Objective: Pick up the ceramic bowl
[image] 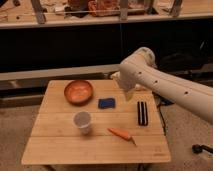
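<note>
1. Wooden surface [55, 150] first: an orange carrot [122, 134] and a white cup [82, 121] sit nearest.
2. Toward the back, the gripper [120, 85] hangs right of centre beneath the white arm [160, 82]. Its jaws are parallel, released and gripping nothing. A blue sponge [106, 103] lies to the left of it.
3. Also toward the back, on the left, the ceramic bowl [78, 91] rests upright, well apart from the gripper.
4. Nothing looks done; reaching, grasping and lifting all remain.

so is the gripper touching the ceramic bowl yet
Apart. The camera view shows the gripper over the back right of the table, with bare wood between it and the ceramic bowl at the back left.
</note>
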Robot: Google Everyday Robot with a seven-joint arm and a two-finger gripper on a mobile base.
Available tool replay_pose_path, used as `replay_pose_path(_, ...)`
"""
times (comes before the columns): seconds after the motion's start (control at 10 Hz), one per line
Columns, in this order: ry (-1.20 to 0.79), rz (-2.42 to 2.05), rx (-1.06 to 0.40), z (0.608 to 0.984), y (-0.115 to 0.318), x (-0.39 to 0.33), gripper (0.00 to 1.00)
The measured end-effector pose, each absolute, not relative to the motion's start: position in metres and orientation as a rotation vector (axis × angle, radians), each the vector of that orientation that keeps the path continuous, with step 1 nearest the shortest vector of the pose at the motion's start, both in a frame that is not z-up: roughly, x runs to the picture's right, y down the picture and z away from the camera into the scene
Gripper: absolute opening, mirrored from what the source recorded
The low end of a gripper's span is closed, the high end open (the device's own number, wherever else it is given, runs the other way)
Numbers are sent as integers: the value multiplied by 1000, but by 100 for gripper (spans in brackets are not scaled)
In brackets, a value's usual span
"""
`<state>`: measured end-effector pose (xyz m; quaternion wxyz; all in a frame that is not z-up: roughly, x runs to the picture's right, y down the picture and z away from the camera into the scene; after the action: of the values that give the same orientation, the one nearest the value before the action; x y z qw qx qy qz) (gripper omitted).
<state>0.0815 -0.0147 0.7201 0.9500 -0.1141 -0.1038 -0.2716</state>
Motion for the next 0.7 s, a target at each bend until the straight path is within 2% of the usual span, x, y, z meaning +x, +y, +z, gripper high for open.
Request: replay_pose_path(0.7,-292,-642,-177,735,-21,63,80)
